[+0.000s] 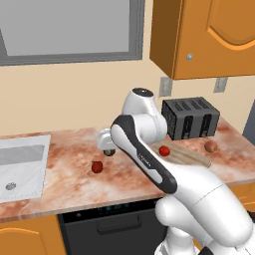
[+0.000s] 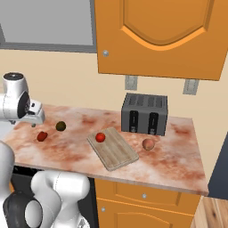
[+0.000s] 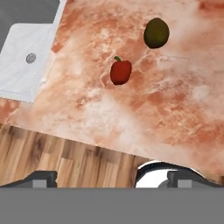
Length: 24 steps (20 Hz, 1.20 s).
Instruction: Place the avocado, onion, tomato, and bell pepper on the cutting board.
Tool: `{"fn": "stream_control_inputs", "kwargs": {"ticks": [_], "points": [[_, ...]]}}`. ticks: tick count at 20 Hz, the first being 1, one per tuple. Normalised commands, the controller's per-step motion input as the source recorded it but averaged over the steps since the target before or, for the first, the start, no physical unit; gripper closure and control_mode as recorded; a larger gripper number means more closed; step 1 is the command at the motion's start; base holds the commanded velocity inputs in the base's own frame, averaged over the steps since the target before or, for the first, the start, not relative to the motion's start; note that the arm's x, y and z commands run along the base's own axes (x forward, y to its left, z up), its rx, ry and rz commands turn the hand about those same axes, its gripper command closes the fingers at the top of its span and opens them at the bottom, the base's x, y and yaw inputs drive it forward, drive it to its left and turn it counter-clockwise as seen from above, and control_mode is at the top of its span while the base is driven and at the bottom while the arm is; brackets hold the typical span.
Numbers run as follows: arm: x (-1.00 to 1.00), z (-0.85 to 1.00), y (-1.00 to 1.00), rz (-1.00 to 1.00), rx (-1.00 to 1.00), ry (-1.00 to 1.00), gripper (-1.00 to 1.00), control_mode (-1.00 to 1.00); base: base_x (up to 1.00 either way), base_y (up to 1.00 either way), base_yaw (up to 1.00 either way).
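Reddish marbled stone made up the tabletop (image 2: 173, 151), with a white sink (image 1: 20, 167) set into its left end. The striped wooden cutting board (image 2: 115, 151) lay angled in front of the black toaster (image 2: 144, 114), close to it but apart. One red item, the tomato (image 2: 100, 137), sat on the board's far end. The pinkish-brown onion (image 2: 148, 144) rested on the bare tabletop just right of the board, off its edge, in front of the toaster.

Left of the board, well apart from it, two more pieces lay on the stone. The bell pepper (image 3: 120, 72), red with a small green stem, sat nearer the front edge. The dark olive avocado (image 3: 156, 33) sat near it, a little farther back and toward the board. The two did not touch.

The hand (image 2: 33, 116) hung above the left part of the tabletop, over the area of the pepper and the avocado, clear of the surface. In the hand view its dark fingertips (image 3: 41, 178) stood wide apart at the bottom of the picture, with nothing between them; the hand was fully spread and held nothing. That view looked down at the pepper and the avocado, with the wooden floor (image 3: 65, 157) showing past the tabletop's front edge.
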Motion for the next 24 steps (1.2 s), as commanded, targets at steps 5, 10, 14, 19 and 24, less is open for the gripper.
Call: {"fn": "stream_control_inputs", "kwargs": {"ticks": [5,10,14,19,24], "points": [[0.29,-0.20,0.00,0.03,0.00,0.00,-1.00,-1.00,0.00,0.00,0.00],[0.22,-0.15,0.06,0.02,-0.01,0.00,-1.00,-1.00,0.00,0.00,0.00],[0.24,-0.09,0.13,0.00,-0.03,0.00,-1.00,-1.00,0.00,0.00,0.00],[0.05,-0.09,0.10,0.03,-0.03,-0.10,-1.00,-1.00,0.00,0.00,0.00],[0.08,-0.16,0.04,0.01,-0.02,-0.06,-1.00,-1.00,0.00,0.00,0.00]]}}
